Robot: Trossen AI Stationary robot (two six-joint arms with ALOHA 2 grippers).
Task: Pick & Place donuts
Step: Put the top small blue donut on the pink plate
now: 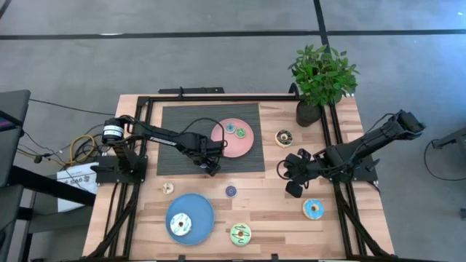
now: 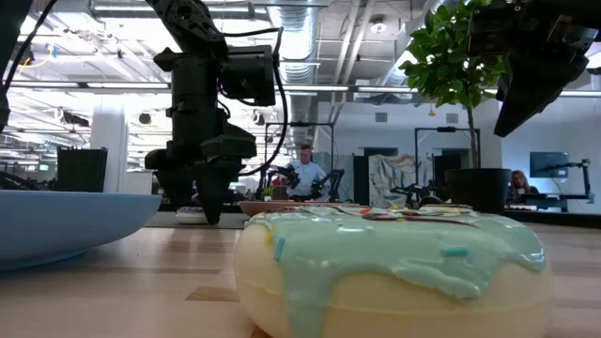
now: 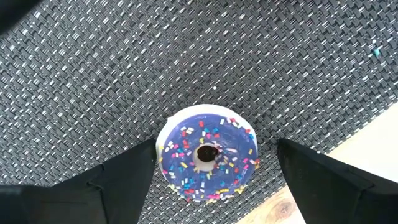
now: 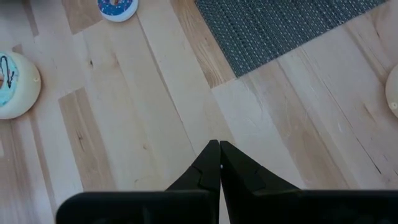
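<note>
1. We have the left gripper [image 1: 212,169] near the middle of the near edge of the dark woven placemat [image 1: 182,124], its jaws spread wide on either side of a small purple-iced toy donut with coloured sprinkles [image 3: 207,154]. The left wrist view shows the donut lying flat on the mat, close to the mat's edge where the pale wooden table [image 4: 155,112] begins, clear of both fingers.
2. We judge the step in hand to be the grasp of this donut. We want the ring centred between the fingers before closing; it sits roughly midway now, so little sideways correction seems needed.
3. We should come down until the fingertips reach the level of the mat, then close gently on the rim, since a small ring can skid on the weave.
4. The round pink plate [image 1: 246,148], just beside the gripper and already carrying two small donuts, looks the likely destination, though we cannot be sure.
5. We keep the right gripper [image 1: 291,175] waiting over bare table, its fingers pressed together on nothing, near the light-blue-iced donut [image 1: 313,209].
</note>
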